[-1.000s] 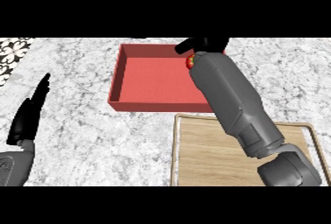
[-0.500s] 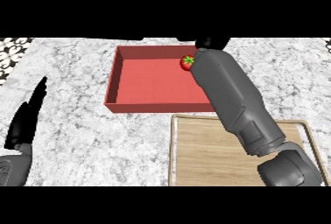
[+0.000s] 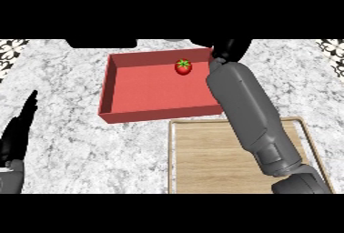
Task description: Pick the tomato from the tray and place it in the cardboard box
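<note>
The tomato [image 3: 183, 66] lies inside the red box [image 3: 128, 114], toward its far right corner and apart from the right hand [image 3: 227, 51]; whether that hand's fingers are spread I cannot tell; the forearm crosses the box's right wall, so a careless pull-back could nudge it; the wooden tray [image 3: 201, 159] sits near; the left hand [image 3: 19, 132] rests open at the left edge, with bare counter between.

No writing or numbers readable anywhere (box and tray included).
</note>
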